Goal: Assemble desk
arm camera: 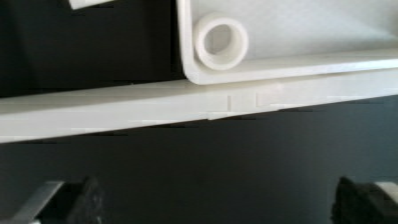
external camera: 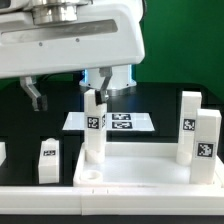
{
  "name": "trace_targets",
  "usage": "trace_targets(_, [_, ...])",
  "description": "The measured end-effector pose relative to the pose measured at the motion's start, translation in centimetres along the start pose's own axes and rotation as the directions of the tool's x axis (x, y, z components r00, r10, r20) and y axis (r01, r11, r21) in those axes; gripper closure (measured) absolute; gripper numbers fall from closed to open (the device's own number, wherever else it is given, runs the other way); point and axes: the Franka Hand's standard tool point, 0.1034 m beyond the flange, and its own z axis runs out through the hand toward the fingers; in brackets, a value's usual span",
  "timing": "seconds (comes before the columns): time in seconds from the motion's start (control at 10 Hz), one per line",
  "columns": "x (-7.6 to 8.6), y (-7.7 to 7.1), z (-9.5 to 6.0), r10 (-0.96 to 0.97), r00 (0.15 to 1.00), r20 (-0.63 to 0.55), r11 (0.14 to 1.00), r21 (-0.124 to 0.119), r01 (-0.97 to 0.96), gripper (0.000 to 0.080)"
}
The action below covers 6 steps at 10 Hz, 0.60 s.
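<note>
- On the black counter (external camera: 30, 120): one white slab (external camera: 140, 165) lying against the border rail (external camera: 110, 195), three legs (external camera: 94, 125) standing upright on it.
- Beside the slab: one leg (external camera: 49, 160) resting apart.
- Above: one pincer (arm camera: 214, 200) hanging, fingers (arm camera: 63, 200) apart, gripping nothing.

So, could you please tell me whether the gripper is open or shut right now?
Open: in the wrist view the gripper has its two fingertips spread far apart, nothing between them.

desk slab (arm camera: 285, 40) and legs (external camera: 94, 130) look like smooth matte white plastic, tags printed black-and-white. table (arm camera: 196, 160) is matte black, marker board (external camera: 125, 122) papery-looking.
</note>
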Motion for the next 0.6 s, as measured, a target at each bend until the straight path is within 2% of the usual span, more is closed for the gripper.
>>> trace_targets(0.2, [-0.1,0.5,0.1,-0.017,1.0,0.005,1.0,-0.007,0.017,0.015])
trace_targets(0.3, [-1.1,1.8,0.8,-0.018,0.999,0.047,1.0,-0.002,0.019,0.015])
trace_targets(0.4, [-2.3,3.8,2.1,-0.003,0.995,0.097,1.0,-0.014,0.004,0.015])
trace_targets(0.5, [-3.7,4.5,4.0,0.008,0.992,0.123,1.0,-0.03,-0.004,0.015])
trace_targets(0.6, [-4.6,5.4,5.0,0.009,0.997,0.081,0.999,-0.052,-0.004,0.015])
